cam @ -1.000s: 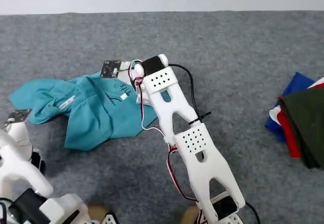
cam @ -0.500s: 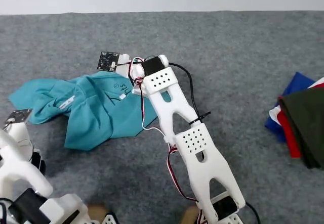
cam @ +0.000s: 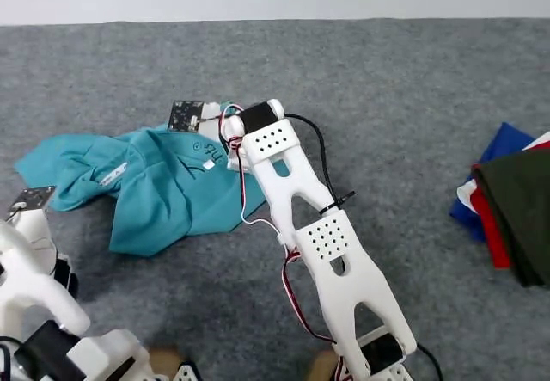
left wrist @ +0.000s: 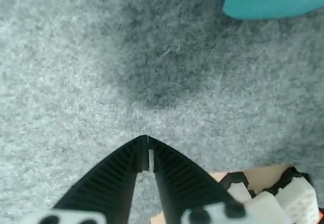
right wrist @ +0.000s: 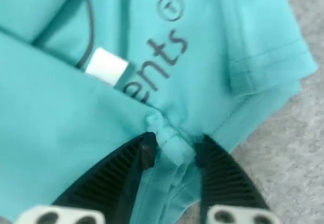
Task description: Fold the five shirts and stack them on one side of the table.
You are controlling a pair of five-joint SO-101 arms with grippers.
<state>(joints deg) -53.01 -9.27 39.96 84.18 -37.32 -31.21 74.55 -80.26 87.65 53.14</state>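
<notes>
A pile of folded shirts (cam: 511,209) is sitting at the right edge of the grey table (cam: 387,80), showing blue, white, red and dark olive layers. Four shirts therefore seem to be done. The teal shirt (cam: 146,183) is lying crumpled and unfolded at the left-centre of the table, well apart from that pile, so it looks to be the last one left to fold and stack. Its long axis is running roughly across the table, from the left edge toward the middle. The neck label and printed chest are sitting at the middle end, though the rumpling is making its true heading hard to judge. The right gripper (right wrist: 172,148) is closing around a bunched ridge of the teal fabric with its jaws still partly open. The left gripper (left wrist: 147,140) is hanging over bare table beside the shirt's edge, tips pressed together and gripping nothing.
</notes>
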